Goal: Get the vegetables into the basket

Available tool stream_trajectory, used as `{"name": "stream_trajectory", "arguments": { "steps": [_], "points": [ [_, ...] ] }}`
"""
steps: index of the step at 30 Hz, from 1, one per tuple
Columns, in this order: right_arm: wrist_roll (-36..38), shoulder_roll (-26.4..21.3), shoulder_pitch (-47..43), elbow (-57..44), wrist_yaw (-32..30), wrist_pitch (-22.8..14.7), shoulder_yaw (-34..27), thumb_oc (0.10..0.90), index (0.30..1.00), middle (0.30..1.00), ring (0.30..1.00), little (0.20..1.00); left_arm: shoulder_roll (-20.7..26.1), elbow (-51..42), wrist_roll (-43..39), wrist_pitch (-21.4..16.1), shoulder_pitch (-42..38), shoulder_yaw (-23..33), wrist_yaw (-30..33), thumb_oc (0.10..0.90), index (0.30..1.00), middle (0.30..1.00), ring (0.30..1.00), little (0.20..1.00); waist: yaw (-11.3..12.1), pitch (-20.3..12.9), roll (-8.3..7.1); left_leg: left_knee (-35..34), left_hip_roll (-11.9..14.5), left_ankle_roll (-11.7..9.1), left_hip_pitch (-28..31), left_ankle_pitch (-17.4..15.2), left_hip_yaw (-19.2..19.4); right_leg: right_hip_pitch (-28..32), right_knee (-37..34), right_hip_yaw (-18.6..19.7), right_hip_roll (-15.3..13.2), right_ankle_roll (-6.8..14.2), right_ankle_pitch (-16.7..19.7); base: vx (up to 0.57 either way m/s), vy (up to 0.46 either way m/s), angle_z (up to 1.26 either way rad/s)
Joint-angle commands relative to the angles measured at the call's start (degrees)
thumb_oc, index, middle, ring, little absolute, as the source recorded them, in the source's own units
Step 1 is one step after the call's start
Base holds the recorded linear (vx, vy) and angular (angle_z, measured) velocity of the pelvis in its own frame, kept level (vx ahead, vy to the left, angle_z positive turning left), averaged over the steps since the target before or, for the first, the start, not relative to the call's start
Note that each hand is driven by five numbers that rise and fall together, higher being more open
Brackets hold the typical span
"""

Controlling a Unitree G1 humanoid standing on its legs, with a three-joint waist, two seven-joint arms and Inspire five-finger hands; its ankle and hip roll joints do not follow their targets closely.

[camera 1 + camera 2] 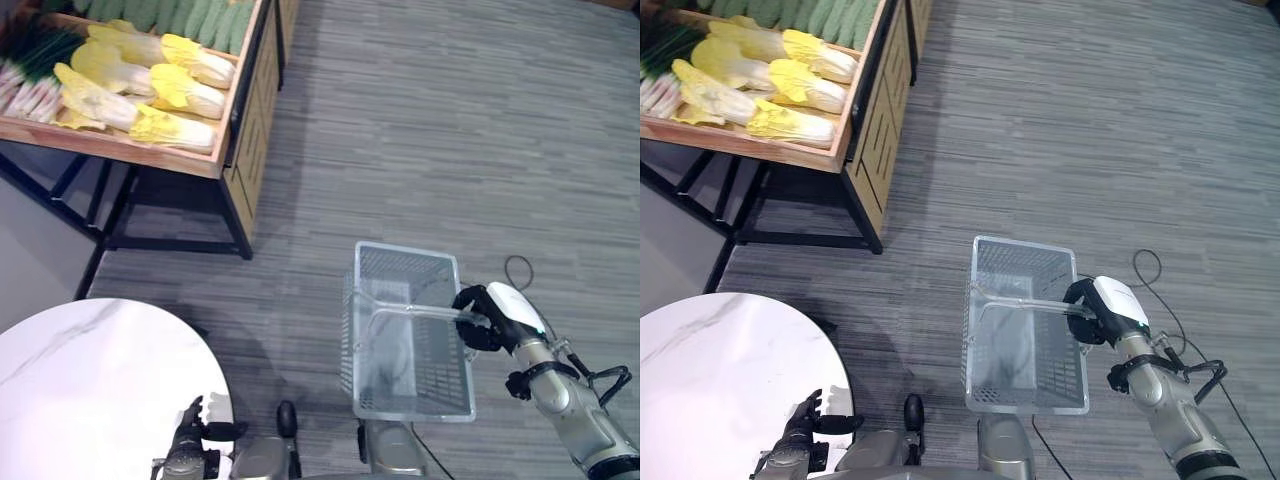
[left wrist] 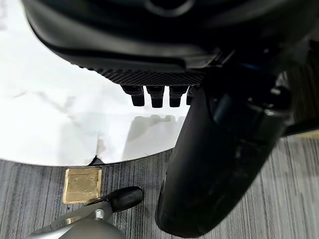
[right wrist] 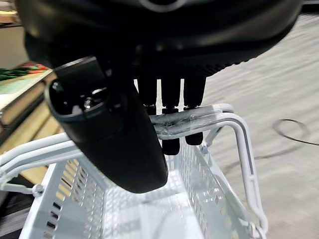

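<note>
At near right, the basket is carried by its handle.
The right robot hand is curled round it; cabbages remain far left, crated. The left robot hand is relaxed over the counter.

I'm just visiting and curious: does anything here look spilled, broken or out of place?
Nothing stands out. The cabbages lie tidily in the wooden crate, and the plastic basket hangs level and empty from the right hand, whose fingers curl round its handle. The left hand hovers by the marble table.
</note>
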Motion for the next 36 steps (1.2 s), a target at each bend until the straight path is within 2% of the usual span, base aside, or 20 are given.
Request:
{"name": "stream_trajectory", "arguments": {
  "steps": [1,6,11,16,21,31,32,36],
  "points": [
    [2.5,-4.1,-5.0,-4.8,-5.8,-2.3,-7.7,0.4,0.3,0.3,0.3,0.3,1.5,-0.7,1.6,-1.2,2.3,0.8,0.0,0.9,1.0,1.0,1.0,1.0,2.6,-4.3,0.49,2.1,1.9,-5.7,-3.4,-2.9,-1.3,2.1,9.9,-7.9,-7.1,2.8,-11.3,0.0,-0.016,-0.44],
    [2.1,-3.5,-5.3,-1.6,-5.7,-2.0,-6.2,0.4,0.3,0.3,0.3,0.3,1.2,0.1,2.6,-0.8,2.4,0.5,-1.0,0.9,1.0,1.0,1.0,1.0,3.0,-5.6,-0.75,3.1,1.7,-6.2,-2.4,-4.0,2.0,3.9,5.0,-11.4,-7.5,3.2,-9.2,0.03,-0.057,-0.42],
    [2.3,-2.2,-5.3,3.0,-5.8,-1.4,-4.4,0.4,0.3,0.3,0.3,0.3,1.0,0.4,3.6,-0.6,1.9,0.3,-0.8,0.9,1.0,1.0,1.0,1.0,2.7,-5.5,-0.74,3.5,2.5,-7.1,-2.2,-3.7,2.4,4.3,3.6,-10.6,-6.6,2.6,-10.2,0.02,-0.095,-0.28],
    [3.2,0.4,-4.2,11.3,-7.0,0.0,-3.3,0.4,0.3,0.3,0.3,0.3,-0.5,0.7,3.5,-0.3,1.8,-0.2,-0.1,0.9,1.0,1.0,1.0,1.0,2.1,-6.0,0.32,2.0,3.7,-8.2,-0.6,-2.7,2.0,6.2,1.5,-10.5,-4.9,1.6,-11.3,0.06,-0.133,-0.03],
    [6.4,3.7,-4.8,22.2,-9.6,1.2,-3.4,0.4,0.3,0.3,0.3,0.3,-2.3,-0.1,4.0,-0.1,2.0,-2.8,0.2,0.9,1.0,1.0,1.0,1.0,1.5,-6.2,1.98,1.2,5.0,-9.4,0.1,-1.4,1.2,7.2,0.7,-10.2,-3.2,0.6,-12.5,0.04,-0.115,0.0],
    [9.5,8.4,-5.7,38.2,-11.2,2.2,-1.6,0.4,0.3,0.3,0.3,0.3,-3.6,0.7,6.9,0.5,1.2,-6.3,1.1,0.9,1.0,1.0,1.0,1.0,0.9,-7.0,3.4,0.5,5.5,-10.0,1.0,-0.8,0.5,8.7,0.1,-10.4,-2.3,0.0,-13.3,0.03,-0.044,0.01],
    [12.4,11.1,-6.3,41.8,-12.0,2.7,-1.9,0.4,0.3,0.3,0.3,0.3,-3.5,0.6,7.3,0.8,0.4,-7.1,1.7,0.9,1.0,1.0,1.0,1.0,0.6,-6.7,3.91,0.6,6.1,-9.9,1.1,-0.8,0.6,7.3,4.5,-10.0,-2.2,-0.5,-15.0,-0.01,-0.039,0.02],
    [12.4,11.9,-6.8,43.9,-12.1,2.9,-1.2,0.4,0.3,0.3,0.3,0.3,-3.1,0.2,7.3,0.7,-0.2,-7.4,2.1,0.9,1.0,1.0,1.0,1.0,0.4,-5.7,4.31,1.1,6.8,-9.9,0.6,-0.8,0.4,4.4,8.5,-9.3,-1.9,-1.1,-16.6,-0.02,-0.047,-0.01]
  ]
}}
